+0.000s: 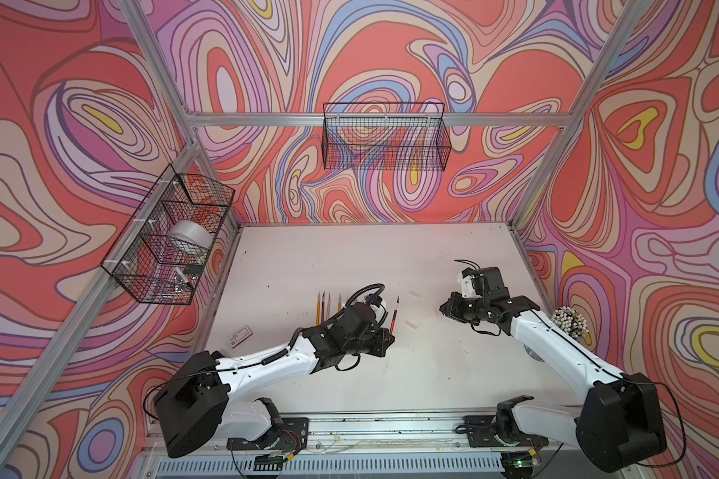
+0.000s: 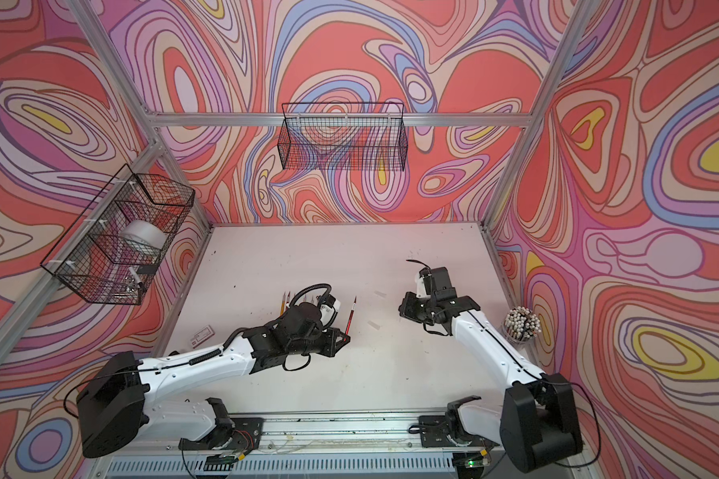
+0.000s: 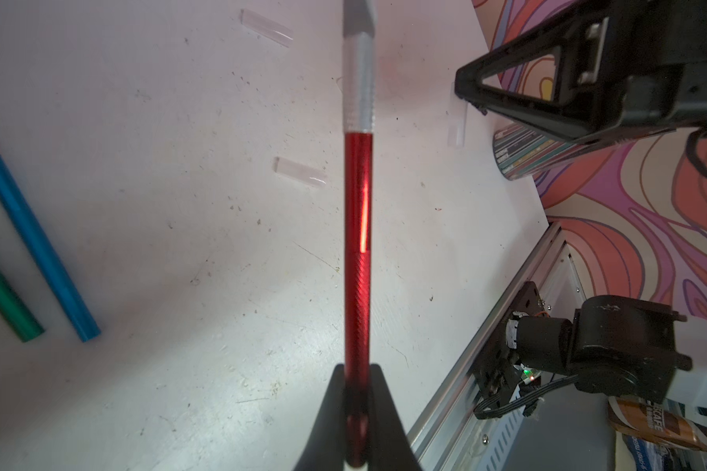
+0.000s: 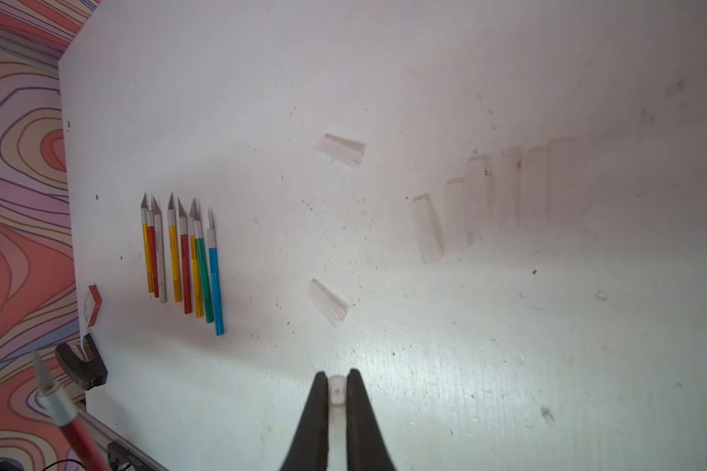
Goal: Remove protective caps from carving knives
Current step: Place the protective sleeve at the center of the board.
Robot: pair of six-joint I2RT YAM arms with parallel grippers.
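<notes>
Left end effector (image 3: 358, 369) around red carving knife (image 3: 357, 244)

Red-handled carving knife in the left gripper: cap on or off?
Off. The red metallic-handled carving knife shows a bare pointed blade, and the right gripper pinches a translucent whitish plastic cap between its fingers.

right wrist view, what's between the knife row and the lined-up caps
Two loose caps lie there on the table, apart from each other; the right wrist view shows it.
</notes>
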